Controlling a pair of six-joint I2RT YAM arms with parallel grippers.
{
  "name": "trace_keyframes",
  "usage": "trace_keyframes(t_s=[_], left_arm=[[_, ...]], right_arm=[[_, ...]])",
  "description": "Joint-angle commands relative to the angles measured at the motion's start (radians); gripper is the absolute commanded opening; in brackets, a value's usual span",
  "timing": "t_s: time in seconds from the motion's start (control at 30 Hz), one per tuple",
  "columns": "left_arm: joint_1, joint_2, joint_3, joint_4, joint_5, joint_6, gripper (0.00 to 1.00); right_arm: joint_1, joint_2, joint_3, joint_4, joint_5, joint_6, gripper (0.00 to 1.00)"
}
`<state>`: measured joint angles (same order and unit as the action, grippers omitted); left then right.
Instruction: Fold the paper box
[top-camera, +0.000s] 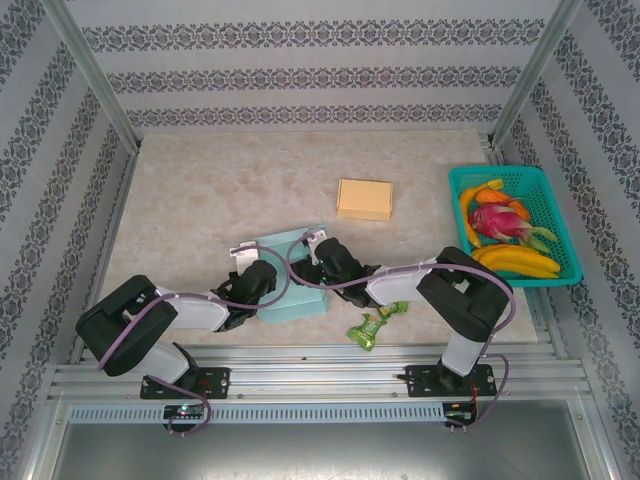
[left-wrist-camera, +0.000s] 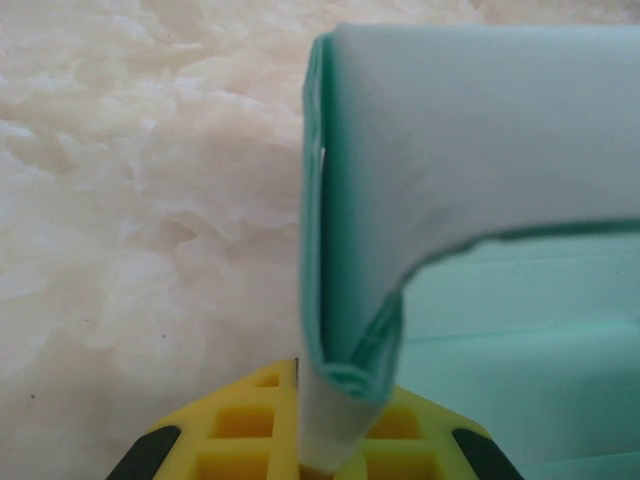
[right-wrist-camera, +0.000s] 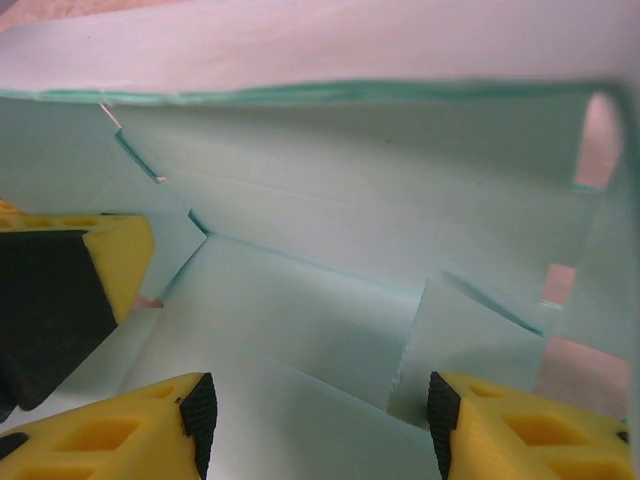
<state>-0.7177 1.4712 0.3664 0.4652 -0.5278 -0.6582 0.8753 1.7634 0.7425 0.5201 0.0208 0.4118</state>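
Teal paper box (top-camera: 297, 302) lies near-centre on the table, between both arms. Left gripper (left-wrist-camera: 325, 440) pinches its raised left wall. Right gripper (right-wrist-camera: 320, 425) is partly open and empty, box floor at its 12 o'clock.

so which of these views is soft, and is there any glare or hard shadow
Left wrist: the paper box wall sits right up against the lens and looks soft, as does the table behind it. Right wrist: the box's far rim is blurred, its nearer folds clearer. Top external: sharp and evenly lit, no glare, no hard shadows.
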Motion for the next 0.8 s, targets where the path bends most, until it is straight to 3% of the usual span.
trace_keyframes(t_s=[0.0, 0.17, 0.33, 0.5, 0.77], left_arm=[[0.001, 0.015, -0.007, -0.035, 0.054, 0.001, 0.00], [0.001, 0.008, -0.012, -0.041, 0.040, -0.008, 0.00], [0.001, 0.013, -0.008, -0.048, 0.032, -0.008, 0.00], [0.001, 0.020, -0.007, -0.027, 0.046, 0.013, 0.00], [0.008, -0.031, -0.004, -0.058, 0.022, 0.053, 0.00]], right_arm=[[0.013, 0.055, 0.032, 0.044, -0.039, 0.009, 0.59], [0.014, 0.070, 0.031, 0.054, -0.040, 0.015, 0.59], [0.016, -0.029, -0.022, 0.026, -0.022, -0.009, 0.59], [0.017, -0.199, -0.092, -0.069, 0.022, -0.058, 0.59], [0.012, -0.535, -0.159, -0.389, 0.137, -0.207, 0.61]])
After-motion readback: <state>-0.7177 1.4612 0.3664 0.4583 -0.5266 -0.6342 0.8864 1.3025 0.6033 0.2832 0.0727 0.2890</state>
